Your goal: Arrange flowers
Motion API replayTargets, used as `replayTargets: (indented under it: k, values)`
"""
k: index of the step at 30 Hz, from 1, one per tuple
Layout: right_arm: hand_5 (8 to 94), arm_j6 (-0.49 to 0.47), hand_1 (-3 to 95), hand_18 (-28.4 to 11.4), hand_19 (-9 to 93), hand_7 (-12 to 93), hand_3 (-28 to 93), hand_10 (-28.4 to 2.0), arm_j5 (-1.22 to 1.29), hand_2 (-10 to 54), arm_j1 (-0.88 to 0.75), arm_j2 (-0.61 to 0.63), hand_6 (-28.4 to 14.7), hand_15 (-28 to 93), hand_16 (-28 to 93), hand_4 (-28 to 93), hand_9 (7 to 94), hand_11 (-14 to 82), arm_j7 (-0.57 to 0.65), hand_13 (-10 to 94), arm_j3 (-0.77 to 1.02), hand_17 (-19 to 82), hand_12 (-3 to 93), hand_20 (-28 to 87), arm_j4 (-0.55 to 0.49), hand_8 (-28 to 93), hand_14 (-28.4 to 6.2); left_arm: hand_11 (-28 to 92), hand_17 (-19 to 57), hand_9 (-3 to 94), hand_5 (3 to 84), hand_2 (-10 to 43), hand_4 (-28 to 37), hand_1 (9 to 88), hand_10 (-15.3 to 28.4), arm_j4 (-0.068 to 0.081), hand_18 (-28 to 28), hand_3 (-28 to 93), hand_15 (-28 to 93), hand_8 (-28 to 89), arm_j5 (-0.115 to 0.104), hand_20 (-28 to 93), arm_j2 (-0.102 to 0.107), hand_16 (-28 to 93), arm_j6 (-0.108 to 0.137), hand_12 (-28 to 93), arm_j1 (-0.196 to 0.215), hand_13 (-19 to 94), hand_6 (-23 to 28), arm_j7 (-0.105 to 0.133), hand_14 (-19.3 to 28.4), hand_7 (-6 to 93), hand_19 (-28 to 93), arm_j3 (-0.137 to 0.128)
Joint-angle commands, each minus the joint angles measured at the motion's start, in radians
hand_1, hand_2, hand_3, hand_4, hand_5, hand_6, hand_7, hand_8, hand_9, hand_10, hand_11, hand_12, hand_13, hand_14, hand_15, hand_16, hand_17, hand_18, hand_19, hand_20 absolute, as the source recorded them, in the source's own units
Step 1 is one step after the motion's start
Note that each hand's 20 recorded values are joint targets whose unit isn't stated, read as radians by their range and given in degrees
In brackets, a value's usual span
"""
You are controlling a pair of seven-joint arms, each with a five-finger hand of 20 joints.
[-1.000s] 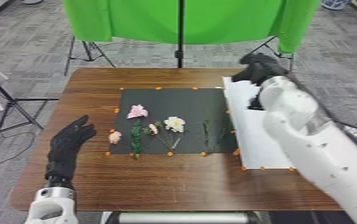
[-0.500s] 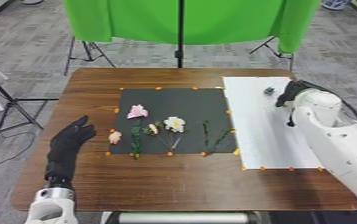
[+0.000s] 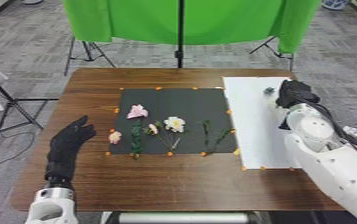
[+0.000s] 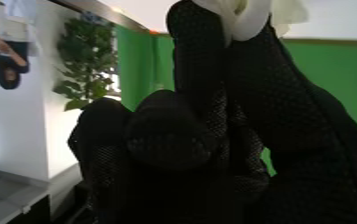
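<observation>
- Spreading pale, soft petals, a white flower catches the light in the right wrist view; smooth, slightly folded, one crease tinted yellowish. Its stem and the remainder of the bloom are hidden behind black glove.
- Flower sits at the fingertips of the right hand, touching the glove, petals poking out between and past the tips.
- Right hand grasping: fingers and thumb pinch the white flower. Seen from the head, this hand is over the right edge of the white sheet, toward the table's far end.
- Small blue-grey item on the sheet, near the right hand, on its left side. Too small to identify.
- Left hand released and relaxed, fingers pointing forward, at the left side of the brown table, well apart from the flower in the right.
- Dark mat in mid-table, left of the sheet. On it: a pink flower above a leafy green stem; a white bloom with a yellow centre; a small pale pink flower by the left edge; thin green sprigs on the right part.
</observation>
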Motion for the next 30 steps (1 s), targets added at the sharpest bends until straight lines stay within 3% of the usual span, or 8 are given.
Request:
replayTargets:
  k: [1, 6, 10, 17, 30]
  values:
    - [80.2, 0.1, 60.5, -11.2, 93, 27, 60, -7.8, 0.013, -9.5, 0.011, 0.034, 1.7, 68, 33, -22, 91.1, 11.3, -0.104, 87, -0.072, 66, 43.2, 61, -0.196, 8, -2.1, 23, 1.8, 43.2, 41.8, -7.0, -26.6, 25.5, 13.6, 0.003, 14.6, 67, 34, -6, 0.009, 21, -0.006, -2, -0.006, 12, 0.004, 31, 5.1, -0.005, 18.3, 11.6, 16, 0.006]
    - [80.0, 0.087, 60.3, -11.0, 93, 27, 60, -7.7, 0.052, -9.5, 0.046, 0.034, 1.8, 68, 33, -22, 91.1, 11.2, -0.184, 87, -0.174, 66, 43.6, 62, -0.241, 8, -2.0, 23, 1.8, 43.2, 41.8, -7.0, -26.6, 25.5, 13.6, 0.004, 14.5, 67, 34, -6, 0.006, 21, -0.002, -2, -0.004, 12, 0.003, 31, 5.1, -0.007, 18.2, 11.7, 16, 0.007]
    - [79.6, 0.052, 59.7, -10.7, 93, 27, 61, -7.3, 0.045, -9.5, 0.089, 0.018, 2.2, 68, 34, -23, 90.9, 10.8, -0.216, 87, -0.248, 66, 43.4, 62, -0.209, 8, -1.8, 23, 1.8, 43.2, 41.8, -6.9, -26.6, 25.5, 13.5, 0.005, 14.5, 67, 34, -6, 0.005, 21, -0.002, -2, -0.006, 12, -0.001, 31, 5.1, -0.008, 18.2, 11.7, 16, 0.009]
    - [79.1, 0.019, 59.5, -10.7, 93, 28, 61, -7.2, 0.054, -9.5, 0.083, 0.01, 2.6, 68, 34, -23, 90.3, 10.3, -0.246, 86, -0.277, 66, 43.4, 62, -0.182, 7, -1.7, 23, 1.8, 43.2, 41.9, -6.9, -26.7, 25.5, 13.6, 0.002, 14.5, 67, 34, -6, 0.003, 21, -0.003, -2, -0.002, 12, 0.01, 31, 5.1, -0.009, 18.3, 11.7, 16, 0.004]
    - [77.8, -0.072, 58.9, -10.9, 93, 29, 62, -7.8, 0.049, -9.5, 0.078, 0.03, 2.9, 69, 35, -23, 88.9, 9.5, -0.289, 85, -0.333, 65, 43.2, 63, -0.226, 7, -2.1, 23, 1.8, 43.1, 41.9, -6.8, -26.7, 25.5, 13.6, 0.003, 14.5, 67, 34, -6, 0.003, 21, -0.003, -2, -0.005, 12, 0.01, 31, 5.2, -0.01, 18.3, 11.4, 16, 0.004]
